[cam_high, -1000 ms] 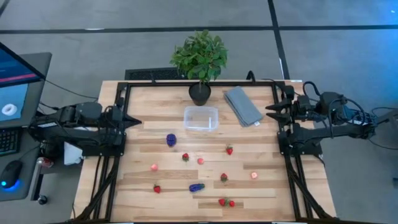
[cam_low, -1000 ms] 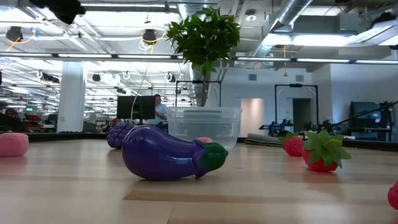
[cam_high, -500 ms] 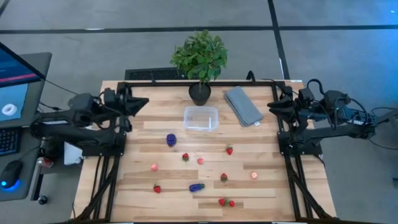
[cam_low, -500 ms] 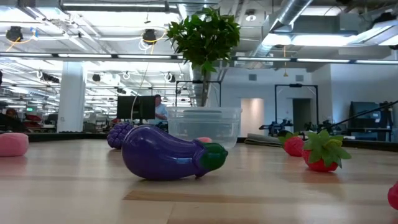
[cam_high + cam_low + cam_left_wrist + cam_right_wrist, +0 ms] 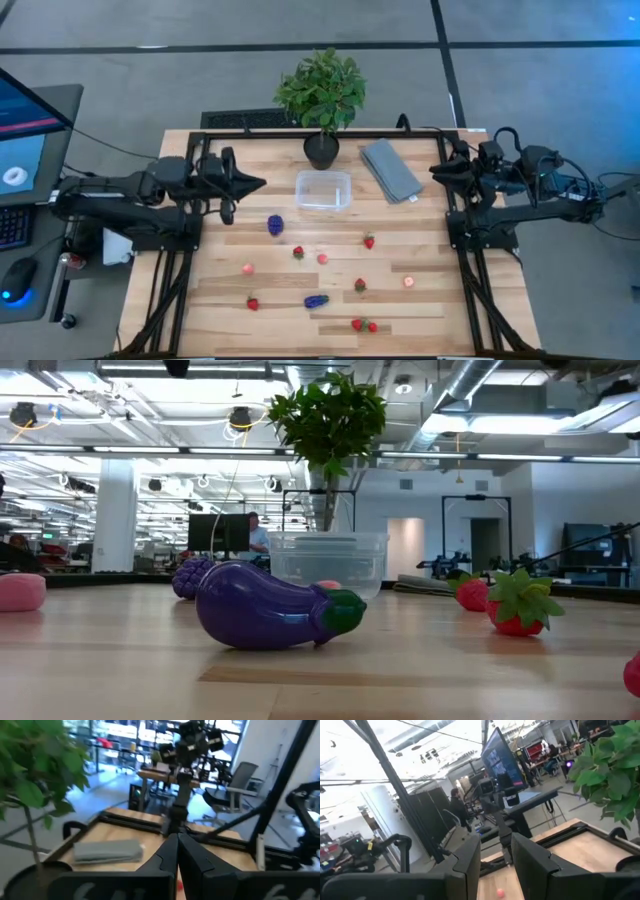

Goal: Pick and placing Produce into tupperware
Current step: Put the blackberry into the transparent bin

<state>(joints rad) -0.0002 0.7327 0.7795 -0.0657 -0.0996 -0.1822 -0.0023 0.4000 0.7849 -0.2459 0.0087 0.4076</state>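
- Reaching farther over the desk (image 5: 400,230) than a moment ago, the left end effector (image 5: 262,183) is now hanging just left of the tub (image 5: 323,190), fingers pressed together, holding nothing.
- Right end effector (image 5: 434,170) is waiting right of the tub, past the cloth (image 5: 390,170), partly open and empty.
- Tub is sitting empty just in front of the plant (image 5: 321,95).
- Fruits (image 5: 298,253) are lying scattered in front of the tub, grapes (image 5: 275,225) nearest.

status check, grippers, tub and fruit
Left gripper shut, empty, left of tub. Right gripper partly open, empty, at table's right edge. Tub looks empty; fruit loose on table. Nothing blocking.
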